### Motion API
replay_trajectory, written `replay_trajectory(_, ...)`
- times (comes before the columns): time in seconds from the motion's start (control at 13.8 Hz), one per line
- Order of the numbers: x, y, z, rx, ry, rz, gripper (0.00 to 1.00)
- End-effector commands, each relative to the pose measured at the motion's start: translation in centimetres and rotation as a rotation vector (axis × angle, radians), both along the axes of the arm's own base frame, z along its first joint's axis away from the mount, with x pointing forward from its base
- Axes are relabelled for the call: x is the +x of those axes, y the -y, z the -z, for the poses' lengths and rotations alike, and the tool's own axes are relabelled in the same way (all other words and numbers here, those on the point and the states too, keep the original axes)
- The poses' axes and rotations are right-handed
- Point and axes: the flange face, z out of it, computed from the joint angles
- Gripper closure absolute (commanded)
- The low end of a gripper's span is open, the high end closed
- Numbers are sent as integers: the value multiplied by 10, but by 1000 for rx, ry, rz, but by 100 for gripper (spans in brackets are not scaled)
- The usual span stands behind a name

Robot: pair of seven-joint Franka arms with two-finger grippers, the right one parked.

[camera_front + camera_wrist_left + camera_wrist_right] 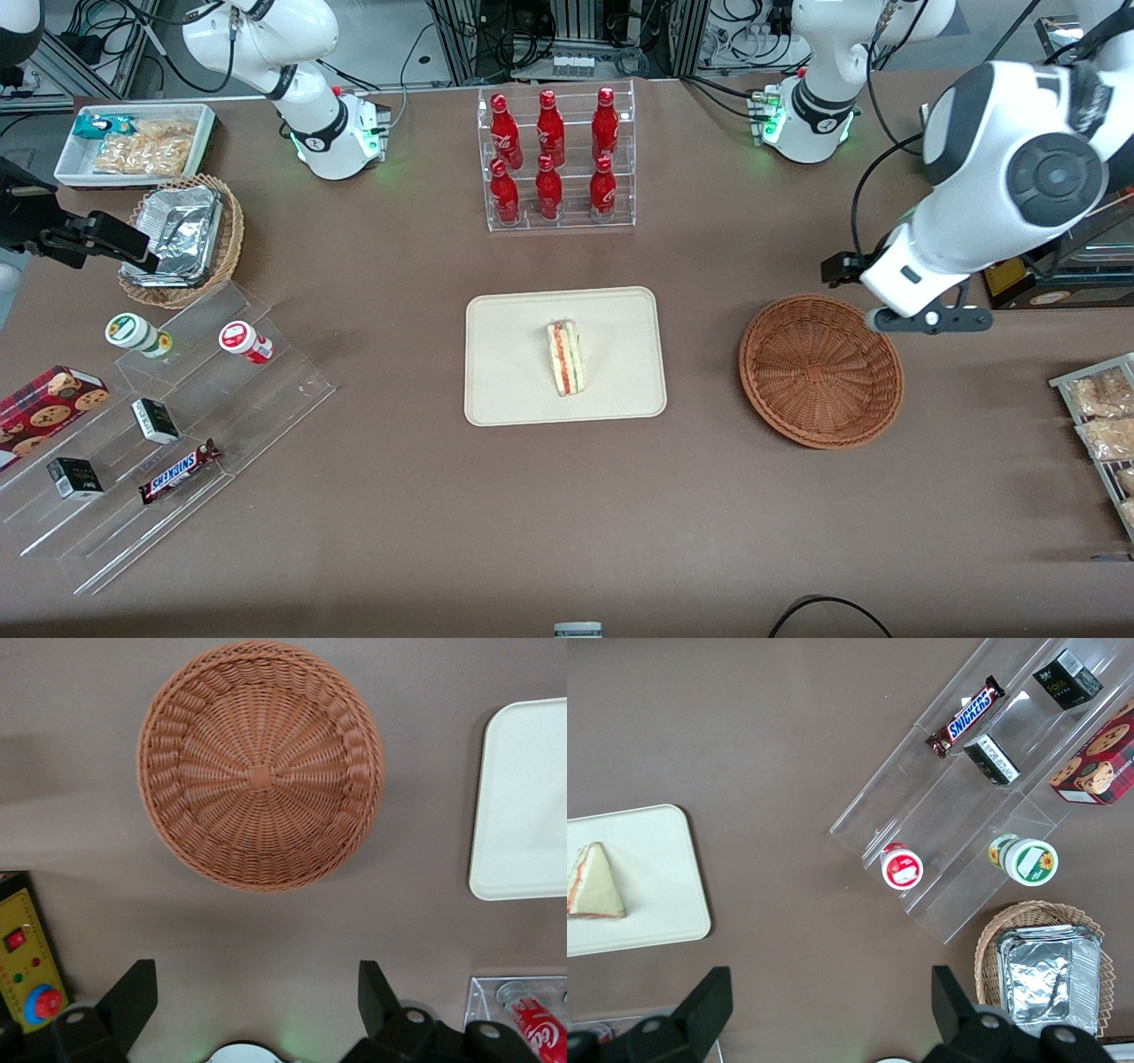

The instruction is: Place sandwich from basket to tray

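Gripper (pixel 257 1001) spread wide, holding nothing, raised above the table near the wicker basket (pixel 821 370).
The basket holds nothing; the sandwich (pixel 564 357) lies on the cream tray (pixel 505 372), well apart from it.

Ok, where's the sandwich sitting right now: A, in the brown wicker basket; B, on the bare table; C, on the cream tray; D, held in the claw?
C: the sandwich lies on the tray, the basket is empty, and the open claw hovers above the basket's edge, holding nothing.
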Motion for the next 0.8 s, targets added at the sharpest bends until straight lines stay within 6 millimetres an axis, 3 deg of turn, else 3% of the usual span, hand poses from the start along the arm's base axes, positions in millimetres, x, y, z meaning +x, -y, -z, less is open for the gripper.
replay_trajectory(0.0, -12, -27, -18, -9, -9, 46, 0)
replay_trajectory(0.29, -11, -68, -42, -29, 5, 59, 0)
replay_trajectory(0.73, -14, -83, -71, -36, 62, 29, 0)
